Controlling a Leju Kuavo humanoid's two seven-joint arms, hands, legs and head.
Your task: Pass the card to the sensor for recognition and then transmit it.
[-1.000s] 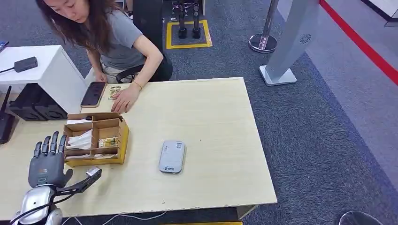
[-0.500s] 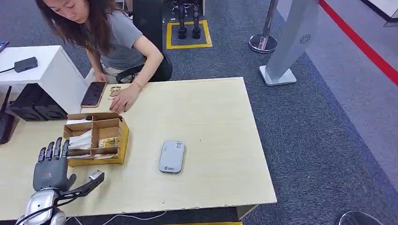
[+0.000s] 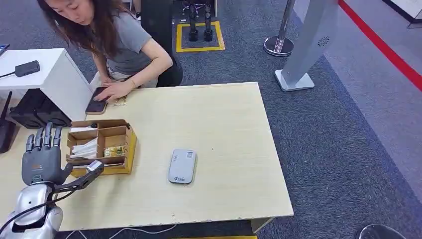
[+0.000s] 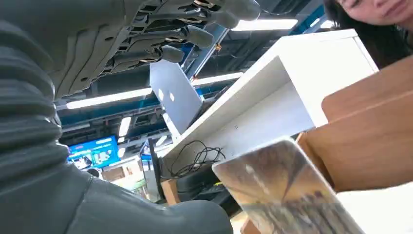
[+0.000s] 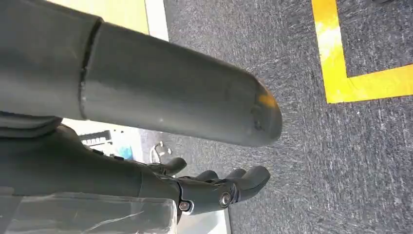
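From the head view I see my left hand [image 3: 42, 159] spread, holding nothing, just left of the card box [image 3: 102, 145], sensor [image 3: 182, 166] further right. Right wrist view: right hand [image 5: 214, 187] hanging, fingers extended, nothing held.

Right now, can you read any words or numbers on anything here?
None can be read.
Grey sensor: a small mark and label, too small to read.
Cards in the wooden box: print too blurred.
Blue screen behind the left robot hand: text too blurred.
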